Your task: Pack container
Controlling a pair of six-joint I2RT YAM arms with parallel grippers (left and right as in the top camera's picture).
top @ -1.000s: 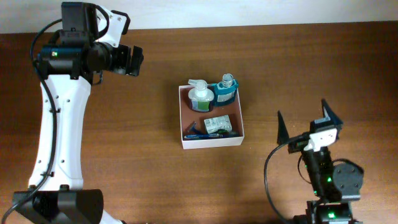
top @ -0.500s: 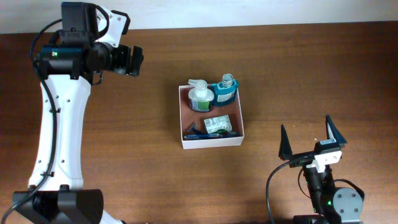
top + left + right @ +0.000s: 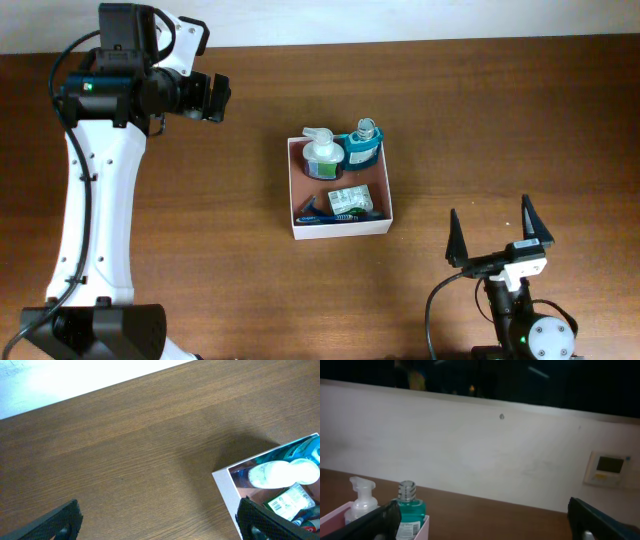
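The right end effector (image 3: pixel 490 215) is now farther back, by the near edge of the worktop (image 3: pixel 220 260). It is spread wide and empty, like the left end effector (image 3: pixel 222 97). The container (image 3: pixel 340 229) sits mid-worktop with bottles (image 3: pixel 320 152) inside. Packing looks done.

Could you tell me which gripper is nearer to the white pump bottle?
Left, judging by the overhead view. The left gripper is open beyond the container's far-left corner, by which the pump bottle stands; the right gripper, open too, is off past the near-right corner.
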